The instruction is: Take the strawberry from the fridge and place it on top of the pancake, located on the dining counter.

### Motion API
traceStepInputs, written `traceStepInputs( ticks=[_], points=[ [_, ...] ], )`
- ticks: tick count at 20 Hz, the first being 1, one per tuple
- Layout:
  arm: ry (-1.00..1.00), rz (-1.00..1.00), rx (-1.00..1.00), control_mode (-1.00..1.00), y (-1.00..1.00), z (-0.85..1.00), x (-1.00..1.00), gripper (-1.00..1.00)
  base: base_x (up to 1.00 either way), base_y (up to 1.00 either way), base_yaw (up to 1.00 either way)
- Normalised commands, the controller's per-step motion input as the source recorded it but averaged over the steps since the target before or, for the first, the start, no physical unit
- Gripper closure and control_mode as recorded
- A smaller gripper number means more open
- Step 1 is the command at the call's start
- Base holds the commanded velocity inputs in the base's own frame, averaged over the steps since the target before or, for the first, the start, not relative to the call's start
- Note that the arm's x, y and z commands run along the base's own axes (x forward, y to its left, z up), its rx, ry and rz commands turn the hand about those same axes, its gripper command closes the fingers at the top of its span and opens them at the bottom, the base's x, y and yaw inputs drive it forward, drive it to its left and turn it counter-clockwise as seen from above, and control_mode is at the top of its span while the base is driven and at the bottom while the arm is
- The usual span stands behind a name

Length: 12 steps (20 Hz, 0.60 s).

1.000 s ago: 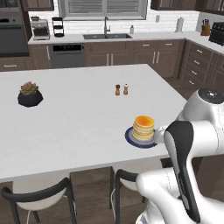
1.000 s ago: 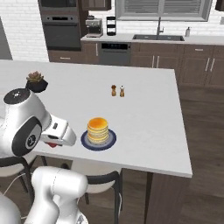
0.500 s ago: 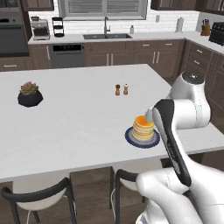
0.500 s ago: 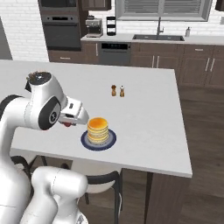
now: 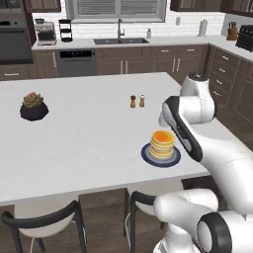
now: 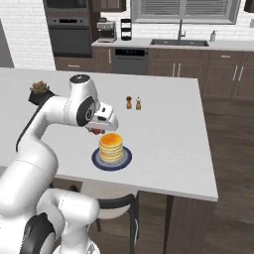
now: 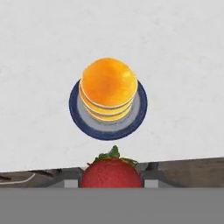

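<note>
The pancake (image 6: 110, 145) is a small tan stack on a dark blue plate (image 6: 95, 160), near the front edge of the white dining counter (image 6: 168, 134). My gripper (image 6: 97, 130) hangs just left of the stack, well above its top, shut on the red strawberry (image 6: 95, 131). In the hand view the strawberry (image 7: 111, 173) sits between the fingertips at the bottom, and the pancake (image 7: 108, 85) on its plate (image 7: 101, 132) lies ahead of it. From the left base view the pancake (image 5: 162, 143) stands in front of my gripper, which hides the strawberry. The fridge is out of view.
Two small shakers (image 6: 133, 103) stand mid-counter behind the pancake. A potted plant in a black pot (image 5: 33, 106) sits at the far left. Black-backed chairs (image 5: 44, 222) are tucked under the near edge. The wall counter with a sink (image 5: 118, 42) runs along the back.
The arm has swung up from beside the counter's near edge and in over the counter, bringing the strawberry close to the pancake. The pancake, plate and base have not moved.
</note>
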Motion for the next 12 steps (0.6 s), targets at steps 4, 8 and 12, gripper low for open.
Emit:
traceStepInputs(
  ticks=[4, 8, 12],
  points=[
    [0.05, -0.06, 0.00, -1.00, 0.00, -0.64, 1.00, 1.00, 0.00, 0.00, 0.00],
    [0.03, -0.03, 0.00, -1.00, 0.00, -0.43, 0.92, 1.00, 0.00, 0.00, 0.00],
    [0.00, 0.00, 0.00, -1.00, 0.00, -0.19, 0.49, 1.00, 0.00, 0.00, 0.00]
  ],
)
